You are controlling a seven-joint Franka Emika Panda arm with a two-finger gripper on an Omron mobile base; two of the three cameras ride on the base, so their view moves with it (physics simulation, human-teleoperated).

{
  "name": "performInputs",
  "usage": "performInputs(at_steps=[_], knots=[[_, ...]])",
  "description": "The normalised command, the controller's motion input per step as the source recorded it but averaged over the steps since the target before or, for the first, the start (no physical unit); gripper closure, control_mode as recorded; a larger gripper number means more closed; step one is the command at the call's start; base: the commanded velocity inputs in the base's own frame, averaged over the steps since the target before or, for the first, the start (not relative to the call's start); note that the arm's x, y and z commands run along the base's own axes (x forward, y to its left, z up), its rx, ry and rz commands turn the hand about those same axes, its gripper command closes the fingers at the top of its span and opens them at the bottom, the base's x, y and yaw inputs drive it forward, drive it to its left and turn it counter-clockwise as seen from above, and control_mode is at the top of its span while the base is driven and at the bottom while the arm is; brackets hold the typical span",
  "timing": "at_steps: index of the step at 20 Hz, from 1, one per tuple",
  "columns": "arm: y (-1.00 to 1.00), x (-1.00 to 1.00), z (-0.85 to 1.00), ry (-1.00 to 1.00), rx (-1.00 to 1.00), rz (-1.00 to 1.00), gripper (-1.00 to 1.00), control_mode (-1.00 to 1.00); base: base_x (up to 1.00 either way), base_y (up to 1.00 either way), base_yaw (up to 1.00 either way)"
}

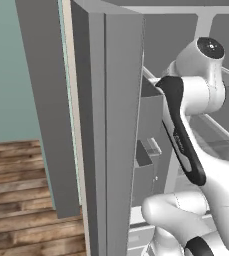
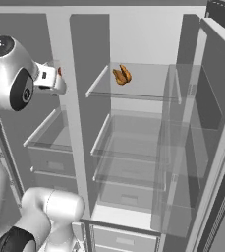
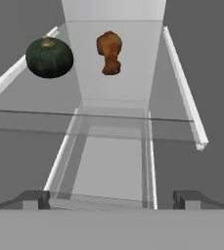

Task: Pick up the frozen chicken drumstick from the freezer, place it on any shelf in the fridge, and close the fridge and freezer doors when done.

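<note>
Facing the glass shelf, the open, empty hand has the chicken drumstick ahead, beside a dark green squash.

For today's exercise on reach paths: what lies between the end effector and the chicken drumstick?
In the hand view, bare glass shelf lies between the end effector and the drumstick; a dark green squash sits off to one side.

A golden-brown chicken drumstick is showing beside a dark green squash on a clear glass shelf. The fridge door is looking grey; brown wood-plank floor is showing.
</note>
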Motion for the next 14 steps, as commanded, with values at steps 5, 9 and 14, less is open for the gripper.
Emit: performInputs(at_steps=[5,9,14], knots=[[0.48,0.76,0.13,0.00,0.00,-0.04,-1.00,-1.00,0.00,0.00,0.00],[0.01,0.99,-0.08,0.00,0.02,0.00,-1.00,-1.00,0.00,0.00,0.00],[0.00,1.00,0.00,0.00,0.00,0.00,-1.00,-1.00,0.00,0.00,0.00]])
